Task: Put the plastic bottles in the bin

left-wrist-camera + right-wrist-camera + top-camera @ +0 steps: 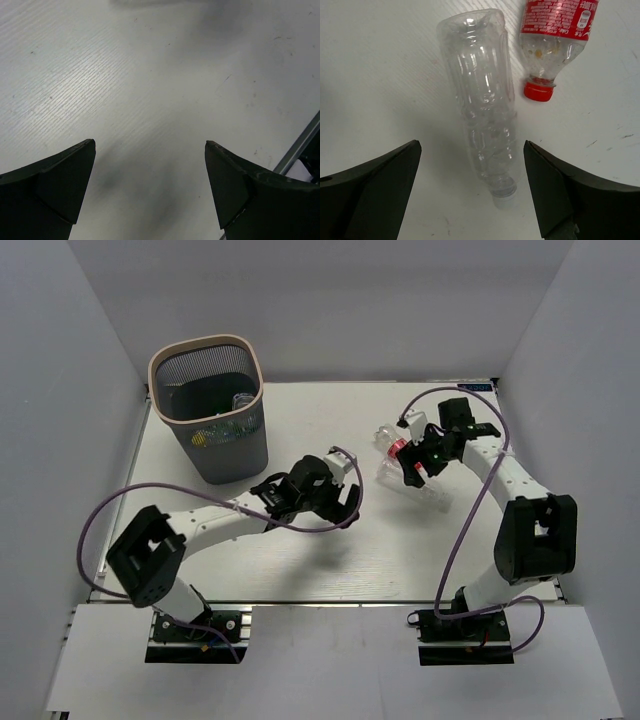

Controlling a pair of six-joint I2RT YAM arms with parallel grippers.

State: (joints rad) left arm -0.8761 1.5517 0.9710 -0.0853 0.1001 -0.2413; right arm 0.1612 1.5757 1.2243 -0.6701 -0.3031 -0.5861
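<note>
Dark grey mesh bin [210, 410] with beige rim upper left, clear unlabelled bottle [482, 100] with white cap at centre, red-labelled bottle [555, 30] with red cap upper right, white ribbed table [150, 75], black fingers [370, 195]

We see a tall dark grey mesh wastebasket w/ a beige rim [253, 358] standing upright at the far left of the table. Inside it lie several plastic bottles [222, 430], at least one green, one clear; exact count can't be told. On the right side of the table lies a clear unlabelled plastic bottle w/ a whitish cap [482, 110], flat on its side. Just beside it, not touching, lies a clear bottle w/ a red label and red cap [551, 35], also on its side, partly cut off by the wrist view's edge.
</note>
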